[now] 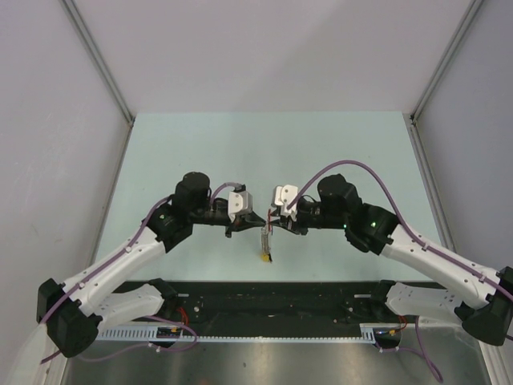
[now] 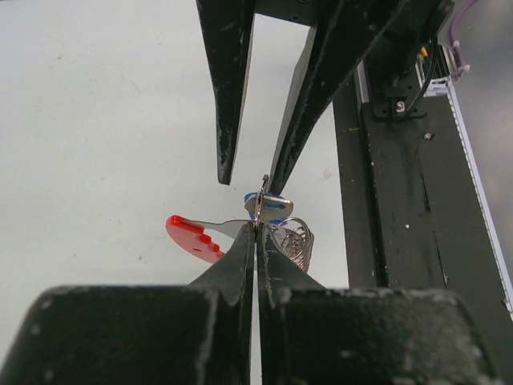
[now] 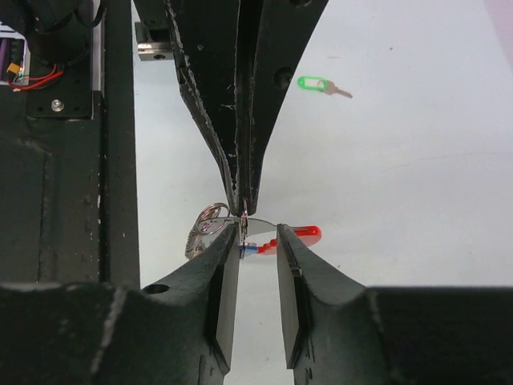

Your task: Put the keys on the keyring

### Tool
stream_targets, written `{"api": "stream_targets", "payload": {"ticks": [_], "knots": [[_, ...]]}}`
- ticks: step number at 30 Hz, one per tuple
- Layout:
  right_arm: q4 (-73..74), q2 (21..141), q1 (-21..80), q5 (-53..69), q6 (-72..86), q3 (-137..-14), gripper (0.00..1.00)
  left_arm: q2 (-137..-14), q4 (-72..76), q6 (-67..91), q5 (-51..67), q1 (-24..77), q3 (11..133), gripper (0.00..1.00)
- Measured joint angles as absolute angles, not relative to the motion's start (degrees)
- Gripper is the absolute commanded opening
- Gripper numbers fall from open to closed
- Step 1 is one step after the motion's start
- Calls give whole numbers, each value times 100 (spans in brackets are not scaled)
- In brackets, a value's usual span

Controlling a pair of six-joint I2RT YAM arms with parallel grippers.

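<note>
The keyring (image 1: 265,241) hangs between my two grippers above the table, its yellow-capped keys dangling lowest. My left gripper (image 2: 256,230) is shut on the keyring's thin metal part. The curved red piece (image 2: 192,237) sticks out to the far side and the coiled rings (image 2: 296,241) to the near side. The blue-capped key (image 2: 269,204) sits just beyond the left fingertips. My right gripper (image 3: 258,234) is open, its fingers on either side of the blue key (image 3: 250,249) and the red piece (image 3: 303,234). The green-capped key (image 3: 317,83) lies loose on the table.
The pale green table (image 1: 240,144) has grey walls on three sides. A black base plate (image 1: 272,293) with cables and a white rail runs along the near edge, and it also shows in the wrist views (image 2: 401,200) (image 3: 72,160).
</note>
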State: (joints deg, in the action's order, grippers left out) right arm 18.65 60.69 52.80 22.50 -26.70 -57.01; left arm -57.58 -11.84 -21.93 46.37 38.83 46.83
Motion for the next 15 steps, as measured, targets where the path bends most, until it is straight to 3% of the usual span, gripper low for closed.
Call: {"api": "stream_targets", "payload": {"ticks": [15], "knots": [[1640,5328,5098,2091,-2504,-5183,32,-5542,-340,-1599,4497,3837,4381,1]]}}
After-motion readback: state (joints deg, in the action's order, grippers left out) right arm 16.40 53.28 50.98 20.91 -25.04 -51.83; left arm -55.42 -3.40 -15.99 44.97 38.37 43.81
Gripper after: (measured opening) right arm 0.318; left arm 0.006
